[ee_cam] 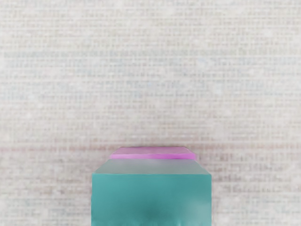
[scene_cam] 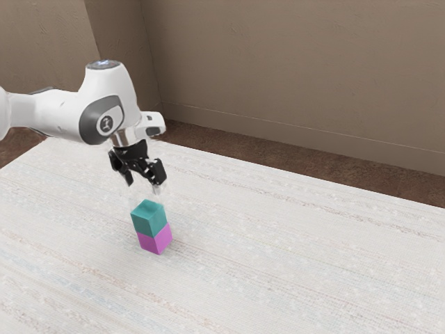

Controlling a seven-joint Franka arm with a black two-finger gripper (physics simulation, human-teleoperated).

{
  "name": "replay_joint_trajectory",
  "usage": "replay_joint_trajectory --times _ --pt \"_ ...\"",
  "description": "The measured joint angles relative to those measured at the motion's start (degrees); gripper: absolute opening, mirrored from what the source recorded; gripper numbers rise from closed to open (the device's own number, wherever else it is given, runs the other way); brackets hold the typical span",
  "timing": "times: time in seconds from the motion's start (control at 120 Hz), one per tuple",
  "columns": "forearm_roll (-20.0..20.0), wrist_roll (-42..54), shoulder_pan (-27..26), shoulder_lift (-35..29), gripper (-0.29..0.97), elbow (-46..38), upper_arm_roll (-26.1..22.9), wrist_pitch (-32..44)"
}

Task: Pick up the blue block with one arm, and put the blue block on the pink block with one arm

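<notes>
Exterior view: the white Franka arm (scene_cam: 62,115) is seen reaching in from the exterior view's left, with the black gripper (scene_cam: 144,182) held just above the stack. Its fingers are spread wide and nothing is held between them. A gap is seen between the fingertips and the blue block (scene_cam: 149,217). The blue block is set on top of the pink block (scene_cam: 156,240), touching it, and the two are roughly aligned on the pale woven table (scene_cam: 299,264). A beige wall (scene_cam: 292,62) and a brown floor (scene_cam: 313,156) are seen behind the table.

From the wrist view, the blue block (ee_cam: 151,197) is seen directly under the hand, with a thin strip of the pink block (ee_cam: 153,152) visible past its far edge. The blue block is rendered as a teal cube with a paler side face and clean, sharp edges. The table (ee_cam: 150,70) is shown with a fine woven grain.
</notes>
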Motion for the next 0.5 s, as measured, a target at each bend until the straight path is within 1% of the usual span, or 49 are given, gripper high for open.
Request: replay_joint_trajectory --times 0.05,0.083,0.133,0.183,0.225,0.292,0.392,0.5 --pt "0.01 0.17 0.0 -3.48 0.65 1.48 0.0 -2.03" --pt "0.03 0.43 -0.19 -5.5 0.65 4.46 0.2 -4.87" --pt "0.0 1.31 -2.33 -7.19 0.66 9.64 2.37 -10.67" --pt "0.37 2.47 -4.05 -9.6 0.66 12.34 4.95 -16.17" --pt "1.79 3.46 -3.3 -11.83 0.67 13.88 6.7 -20.35" --pt "3.39 5.66 -0.41 -14.13 0.67 15.92 9.06 -25.89" --pt "4.89 8.95 0.16 -15.54 0.67 17.48 10.08 -31.77" --pt "5.52 12.83 -0.12 -15.7 0.68 18.28 11.22 -35.67"
